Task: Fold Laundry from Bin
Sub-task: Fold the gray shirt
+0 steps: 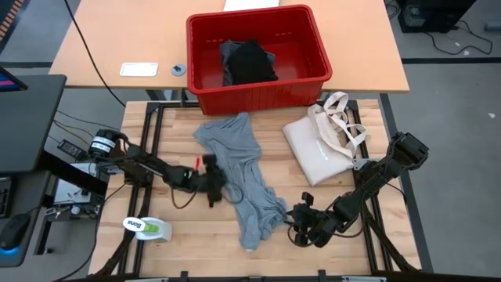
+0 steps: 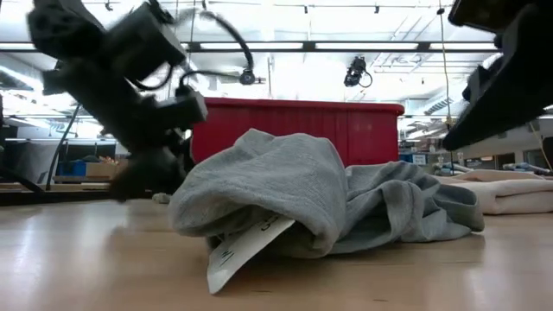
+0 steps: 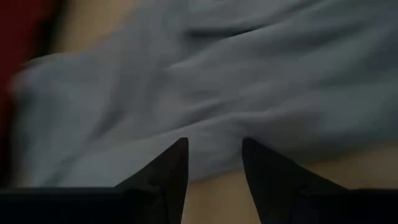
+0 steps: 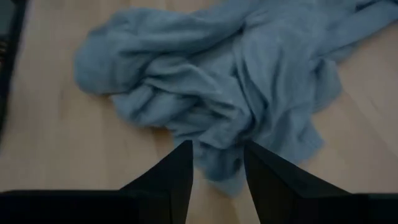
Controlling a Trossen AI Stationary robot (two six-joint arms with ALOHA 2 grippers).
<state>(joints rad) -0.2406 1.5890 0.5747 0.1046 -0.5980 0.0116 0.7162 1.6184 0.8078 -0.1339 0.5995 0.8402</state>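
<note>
The grey T-shirt lies in a crumpled heap in the middle of the wooden counter. It runs from just in front of the red bin down toward the near edge. A white tag sticks out from under it in the low view.

The red bin sits at the far side of the counter. A black garment is inside it, with a bit of darker grey cloth beside it.

The left pincer is at the left side of the T-shirt. Its 2 fingers are apart, with the tips right at the edge of the cloth. They do not grip anything that I can see.

The right pincer is at the near right end of the T-shirt. Its 2 fingers are apart too, with the tips at the cloth's edge and nothing between them.

A cream tote bag lies to the right of the T-shirt, near the bin. A green and white thing lies at the near left of the counter.
</note>
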